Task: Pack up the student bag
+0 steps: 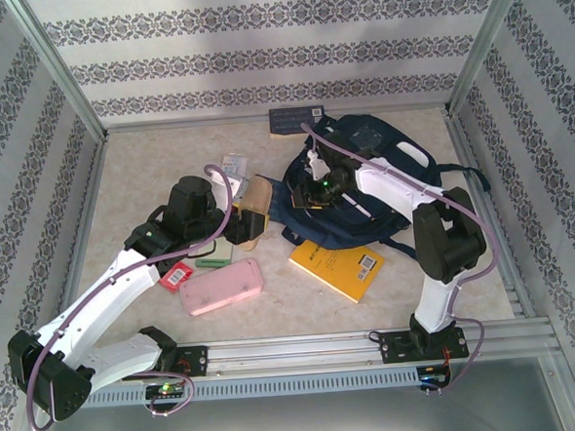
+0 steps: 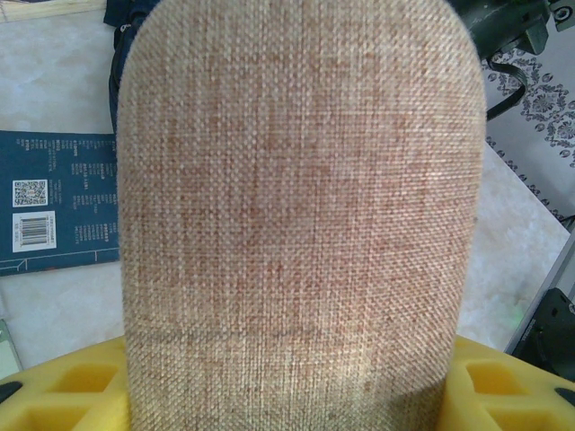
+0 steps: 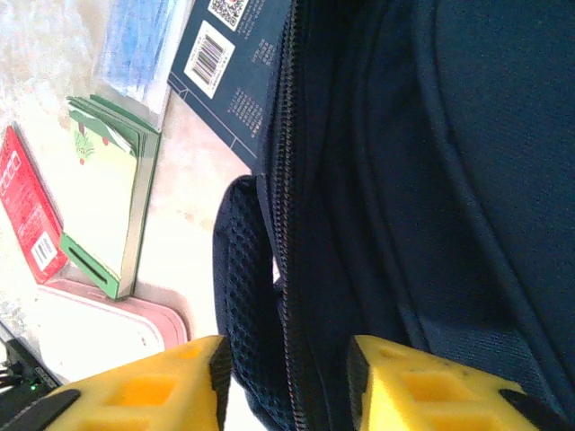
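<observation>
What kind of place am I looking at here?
Probably a robot test booth rather than a home: a tabletop walled by patterned panels, two robot arms bolted to a rail at its near edge, and school things laid out, a navy backpack and a yellow book.

Your left arm [image 1: 106, 285] and right arm [image 1: 393, 185] wear white moulded shells between bulky black joint housings. Behind each set of fingers a lilac cable [image 1: 222, 185] loops off the wrist and runs along the shell. Your left gripper [image 2: 287, 395] has blocky yellow plastic fingers [image 2: 63, 386] with square recessed pockets. Your right gripper [image 3: 287, 377] carries the same yellow fingers [image 3: 153, 391], finely speckled and black-edged at the outer corners. A small green light [image 1: 321, 186] glows just behind the right fingers.
</observation>
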Tool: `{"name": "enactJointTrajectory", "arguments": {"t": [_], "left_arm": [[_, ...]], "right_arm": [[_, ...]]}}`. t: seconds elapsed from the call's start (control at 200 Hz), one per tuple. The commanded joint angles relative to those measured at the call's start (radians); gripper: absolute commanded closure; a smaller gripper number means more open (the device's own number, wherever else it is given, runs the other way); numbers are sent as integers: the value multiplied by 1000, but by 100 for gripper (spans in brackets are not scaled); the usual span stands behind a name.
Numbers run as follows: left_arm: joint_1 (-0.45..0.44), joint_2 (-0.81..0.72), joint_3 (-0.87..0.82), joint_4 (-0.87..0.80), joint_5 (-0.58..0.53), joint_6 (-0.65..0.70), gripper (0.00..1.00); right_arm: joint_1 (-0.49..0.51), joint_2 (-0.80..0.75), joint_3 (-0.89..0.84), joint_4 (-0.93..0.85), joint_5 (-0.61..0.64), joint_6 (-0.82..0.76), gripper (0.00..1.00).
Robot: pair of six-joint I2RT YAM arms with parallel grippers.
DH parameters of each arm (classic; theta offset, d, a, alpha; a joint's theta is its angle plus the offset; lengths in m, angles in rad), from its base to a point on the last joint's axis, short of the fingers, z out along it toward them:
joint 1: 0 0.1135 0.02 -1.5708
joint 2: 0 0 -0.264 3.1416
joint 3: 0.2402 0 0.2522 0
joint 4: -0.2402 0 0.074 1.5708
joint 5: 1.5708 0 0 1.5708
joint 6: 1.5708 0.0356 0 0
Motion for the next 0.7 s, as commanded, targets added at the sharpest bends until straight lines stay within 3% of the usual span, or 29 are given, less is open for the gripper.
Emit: {"name": "enactJointTrajectory", "arguments": {"t": [0.0, 0.16, 0.34, 0.694], "left_arm": [[-10, -25, -6, 43, 20, 18, 88], [-9, -28, -6, 44, 18, 21, 88], [-10, -26, -6, 42, 17, 27, 88], [-9, -6, -2, 58, 25, 1, 90]], "right_arm": [[6, 31, 38, -24, 27, -17, 63], [1, 47, 38, -17, 39, -16, 77], [-2, 42, 39, -20, 50, -23, 100], [-43, -121, 140, -138, 83, -46, 100]]}}
